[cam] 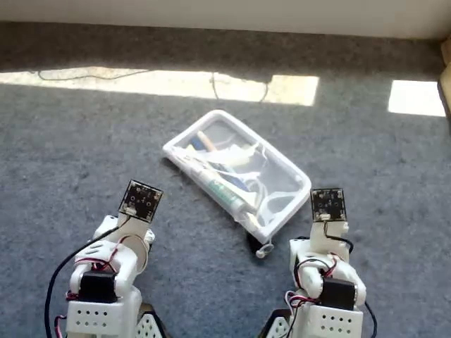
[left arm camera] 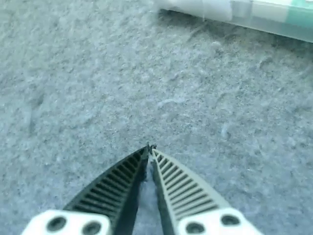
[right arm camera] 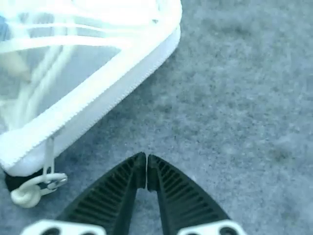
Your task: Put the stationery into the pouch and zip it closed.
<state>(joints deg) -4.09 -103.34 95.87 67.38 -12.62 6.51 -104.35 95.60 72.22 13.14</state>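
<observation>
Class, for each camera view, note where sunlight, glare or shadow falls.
High view: sunlit patches cross the carpet beyond the pouch, which lies outside them. Right wrist view: the pouch's clear wall glares white. Left wrist view: even light, with a thin shadow under the pouch's edge.

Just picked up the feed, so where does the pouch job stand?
Done: the stationery lies inside the pouch, and the zip pull sits at its corner, that edge looking closed. In hand: nothing; the left tool and right tool are shut, empty, off the pouch. Left: seemingly nothing.
</observation>
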